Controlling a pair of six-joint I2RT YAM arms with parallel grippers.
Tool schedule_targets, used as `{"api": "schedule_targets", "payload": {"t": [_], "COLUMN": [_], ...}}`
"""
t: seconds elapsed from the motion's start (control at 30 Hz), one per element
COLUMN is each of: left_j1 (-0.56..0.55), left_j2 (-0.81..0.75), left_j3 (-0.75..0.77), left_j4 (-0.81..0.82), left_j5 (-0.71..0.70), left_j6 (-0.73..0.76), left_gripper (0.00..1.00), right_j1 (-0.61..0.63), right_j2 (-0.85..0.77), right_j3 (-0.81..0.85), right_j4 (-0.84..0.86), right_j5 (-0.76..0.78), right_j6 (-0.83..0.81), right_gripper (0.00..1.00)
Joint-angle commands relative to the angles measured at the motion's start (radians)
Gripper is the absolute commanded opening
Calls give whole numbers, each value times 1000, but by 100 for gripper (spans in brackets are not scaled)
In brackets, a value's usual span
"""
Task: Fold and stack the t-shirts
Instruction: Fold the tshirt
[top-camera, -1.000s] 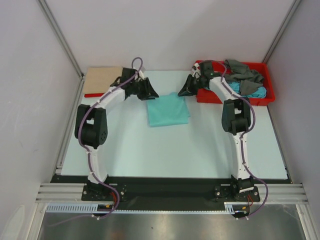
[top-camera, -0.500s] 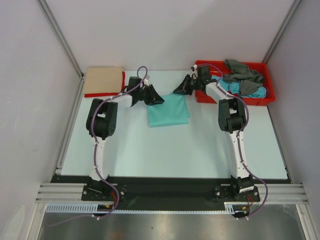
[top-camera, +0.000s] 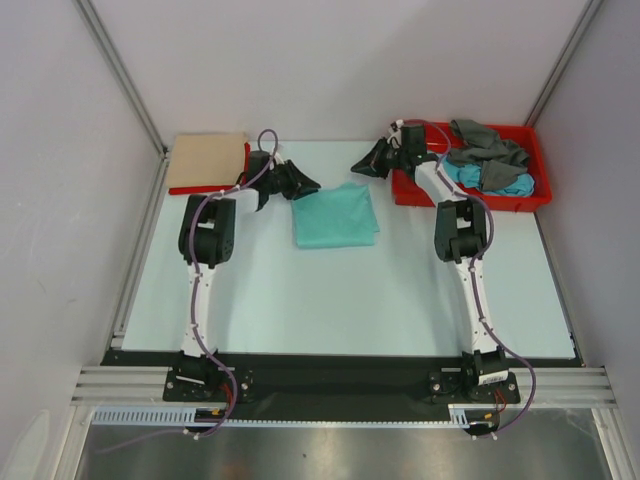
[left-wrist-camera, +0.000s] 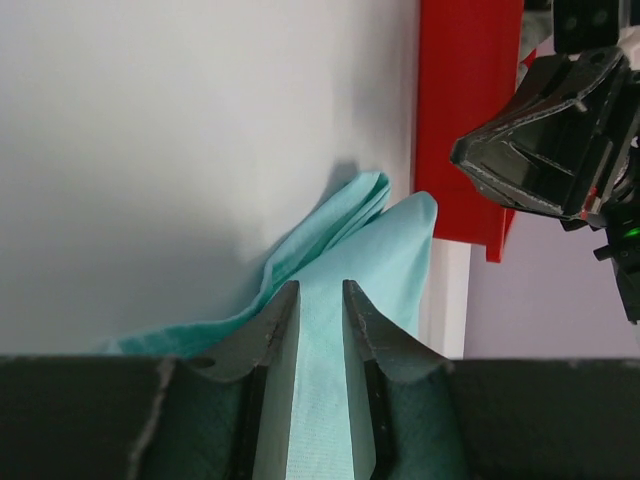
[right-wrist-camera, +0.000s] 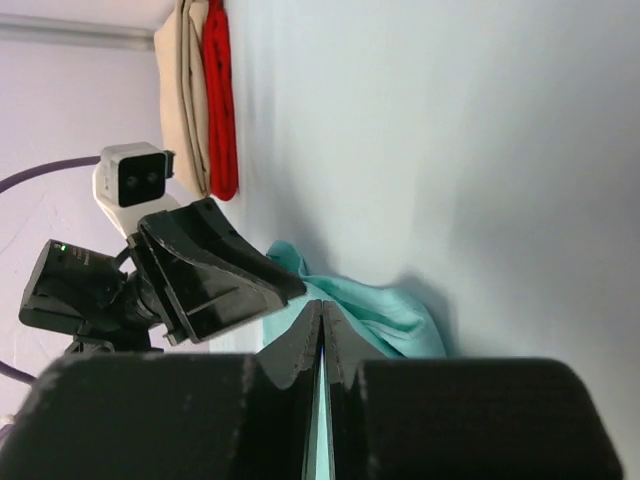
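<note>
1. the mint-green t-shirt (top-camera: 335, 215) lies folded into a neat rectangle in the middle of the surface (top-camera: 330, 300), so the folding step looks finished for this one
2. stacking seems next: it calls for a grip on both far corners and a carry to the beige t-shirt (top-camera: 205, 158), which lies on the red t-shirt (top-camera: 200, 189) at the far left corner, keeping the cloth flat so the fold holds
3. the grey t-shirt (top-camera: 485, 148) and turquoise-blue t-shirt (top-camera: 515, 185) sit crumpled in the red tray (top-camera: 470, 198), not yet folded
4. the left gripper (top-camera: 308, 186) reaches out low by the shirt's far left corner, its fingers spread with cloth showing in the gap, pinching nothing
5. the right gripper (top-camera: 358, 167) hangs beyond the far right corner, apart from the cloth, its fingers pressed together and apparently empty
</note>
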Motion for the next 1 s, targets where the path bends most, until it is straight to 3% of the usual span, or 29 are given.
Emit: {"api": "schedule_targets", "payload": {"t": [0.0,0.3,0.37,0.43,0.63,0.77,0.97], "left_j1": [8,-21,-24,-26,-38,-38,-36], "left_j2": [-14,-172,-191,-221,-268,-248,-214], "left_j3": [65,21,25,50,153,162,166], "left_j4": [41,-140,-187,-333,-644,-688,-678], "left_j5": [28,14,-15,-70,-391,-428,-377], "left_j6": [-18,131,200,322,537,566,585], "left_gripper": [29,29,32,38,52,54,55], "right_j1": [-13,44,50,51,62,68,62], "right_j2": [-78,-260,-273,-271,-237,-241,-202], "right_j3": [8,-176,-178,-147,8,0,15], "right_j4": [-67,-217,-263,-367,-619,-660,-630], "right_j5": [2,-6,14,96,405,534,488], "right_j6": [-38,-216,-265,-311,-452,-515,-540], "right_gripper": [7,10,18,32,53,55,57]}}
